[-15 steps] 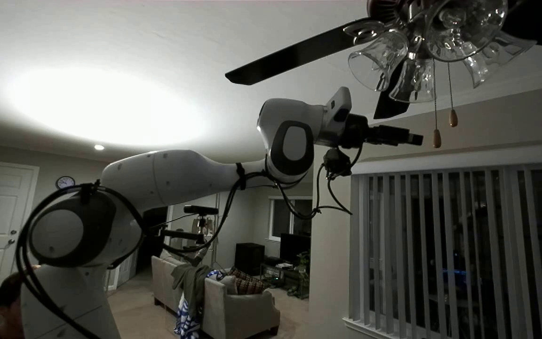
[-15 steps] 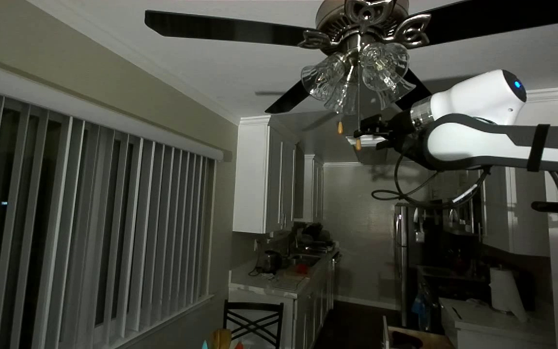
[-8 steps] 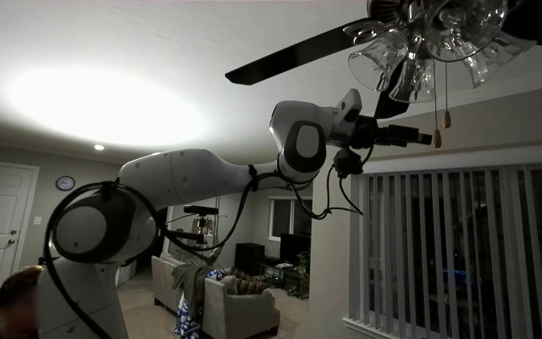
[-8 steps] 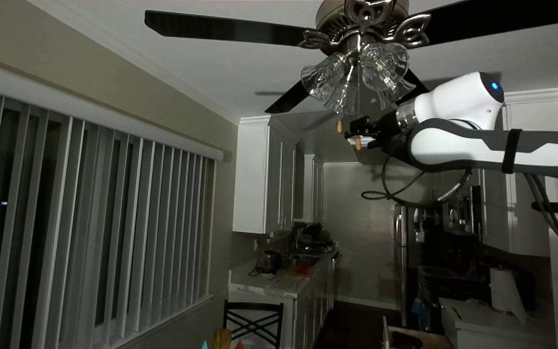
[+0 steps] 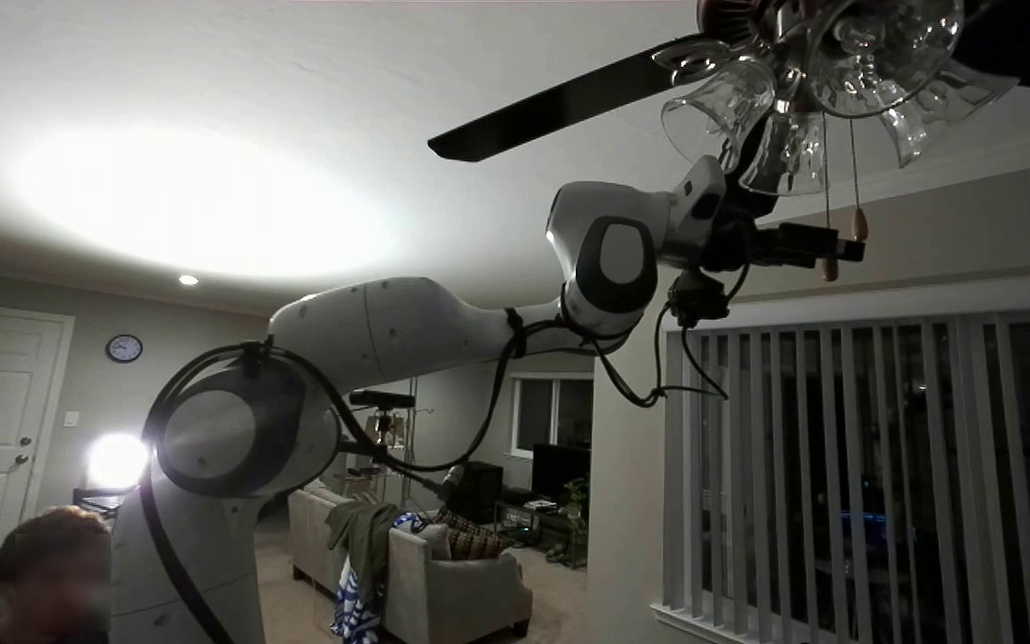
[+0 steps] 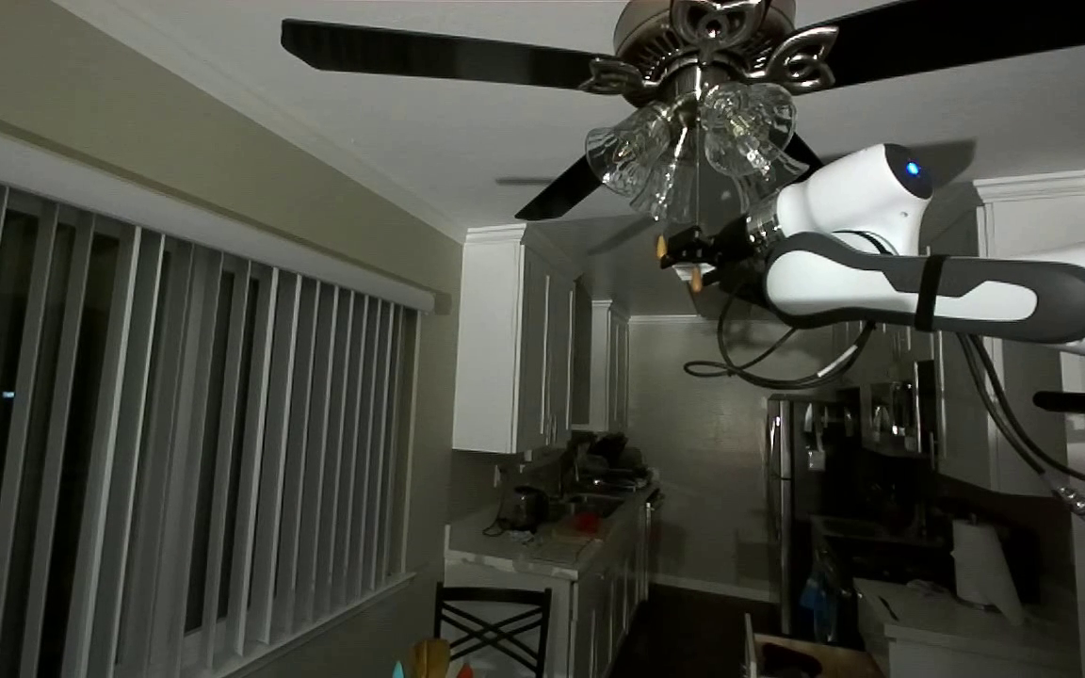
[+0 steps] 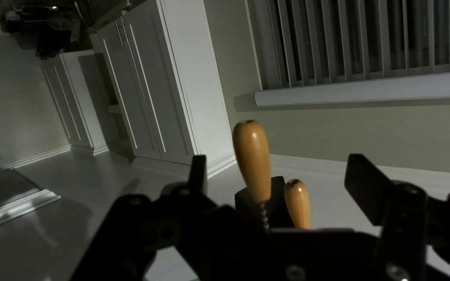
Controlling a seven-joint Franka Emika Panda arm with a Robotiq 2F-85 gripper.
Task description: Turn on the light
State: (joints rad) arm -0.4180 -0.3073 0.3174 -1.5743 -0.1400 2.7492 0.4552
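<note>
Two wooden pull knobs hang on chains from the ceiling fan's light fixture (image 6: 693, 104), whose glass shades look unlit. In an exterior view the lower knob (image 5: 830, 270) is partly behind my gripper (image 5: 850, 252), and the higher knob (image 5: 859, 224) is at its fingertips. Both knobs, the left one (image 6: 661, 248) and the lower one (image 6: 696, 279), also show beside my gripper (image 6: 693, 261). In the wrist view my gripper (image 7: 279, 182) is open. A larger, nearer knob (image 7: 252, 156) and a smaller knob (image 7: 298, 205) show between the fingers; contact is not visible.
Glass shades (image 5: 783, 152) hang just above the gripper. Dark fan blades (image 5: 560, 107) spread above the arm. A window with vertical blinds (image 5: 873, 465) is beyond. White cabinets (image 6: 514, 358) stand past the fan. A person (image 5: 50, 572) is by the arm's base.
My arm has moved toward the fan, so the fingertips have come from short of the knobs to level with them. The higher knob swayed slightly. A bright lamp behind the arm has come into view.
</note>
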